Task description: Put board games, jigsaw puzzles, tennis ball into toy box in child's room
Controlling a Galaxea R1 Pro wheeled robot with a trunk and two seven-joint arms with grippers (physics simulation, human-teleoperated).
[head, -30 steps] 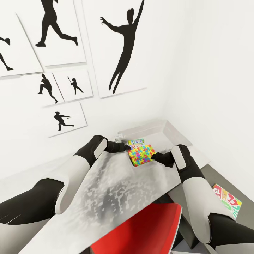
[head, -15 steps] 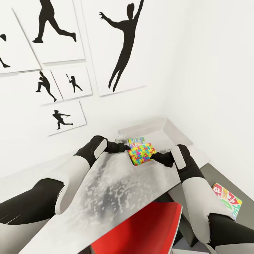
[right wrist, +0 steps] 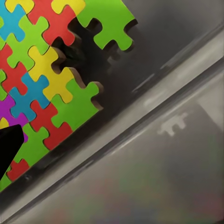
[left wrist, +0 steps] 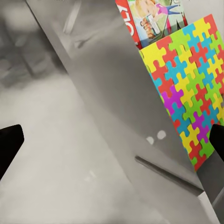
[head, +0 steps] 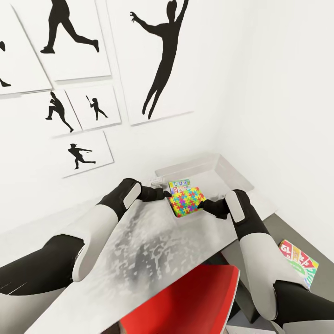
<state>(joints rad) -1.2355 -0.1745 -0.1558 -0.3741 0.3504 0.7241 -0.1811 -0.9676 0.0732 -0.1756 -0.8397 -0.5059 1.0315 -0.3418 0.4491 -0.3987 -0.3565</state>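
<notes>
The light grey toy box stands at the table's far right corner against the wall. A jigsaw puzzle with a bright multicoloured lid lies inside its near end, seen close up in both wrist views. Behind it in the box leans a second colourful box with a cartoon lid. My left gripper is at the box's near left wall, open, its fingertips wide apart. My right gripper hovers at the puzzle's right edge, one fingertip showing, holding nothing.
The pale mottled table runs toward me between both arms. A red chair sits just below its front edge. On the dark grey top at the right lies a colourful board game box. Sports posters cover the wall behind.
The head view has shifted slightly, so the posters sit a little further left. Both arms and the puzzle keep their places at the toy box.
</notes>
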